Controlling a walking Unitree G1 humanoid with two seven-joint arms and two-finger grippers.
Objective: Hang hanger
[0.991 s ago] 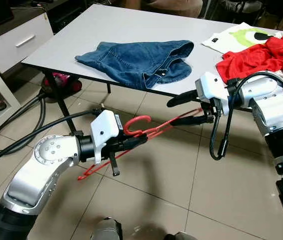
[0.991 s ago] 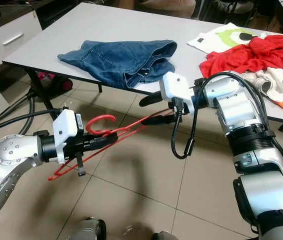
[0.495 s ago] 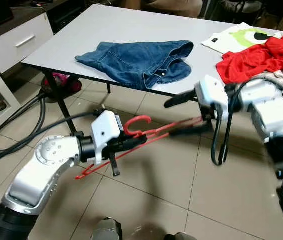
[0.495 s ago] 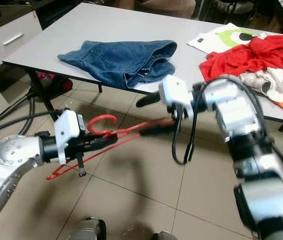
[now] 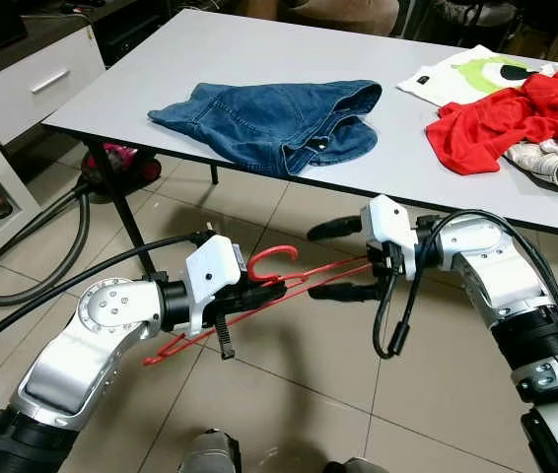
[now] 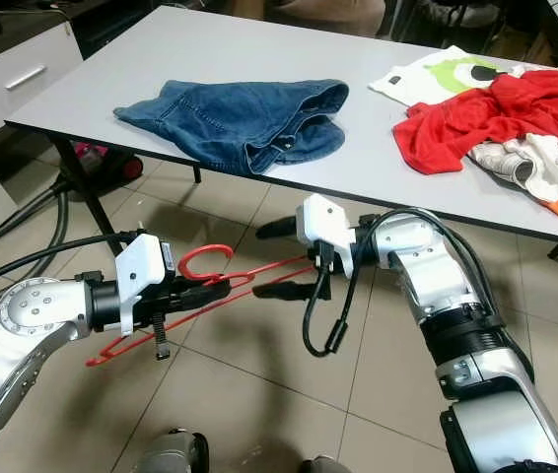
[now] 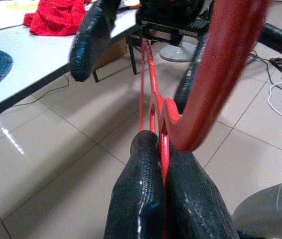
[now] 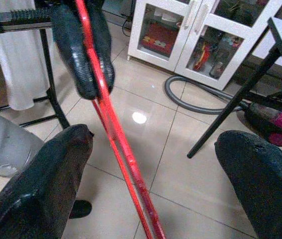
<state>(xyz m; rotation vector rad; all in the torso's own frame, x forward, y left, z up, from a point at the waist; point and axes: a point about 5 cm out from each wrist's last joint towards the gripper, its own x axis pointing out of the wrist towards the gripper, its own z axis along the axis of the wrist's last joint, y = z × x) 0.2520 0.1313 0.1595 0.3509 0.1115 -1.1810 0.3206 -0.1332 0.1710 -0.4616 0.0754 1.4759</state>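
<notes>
Wide grey counter (image 5: 210,49) up top, blue jeans (image 5: 279,118) spread near its front edge and a red shirt (image 5: 516,113) heaped toward the right end, with tiled floor (image 5: 309,394) below. Out in front of the counter's front edge, above the tiles, the red hanger (image 5: 289,281) stretches between both arms. The left claw (image 5: 259,289) is clamped tight on the hanger just under its hook, fingers (image 7: 146,199) pressed together around the red wire, while the right claw (image 5: 326,261) is spread wide, the hanger's far end passing between its parted fingers (image 8: 51,199) without touching.
</notes>
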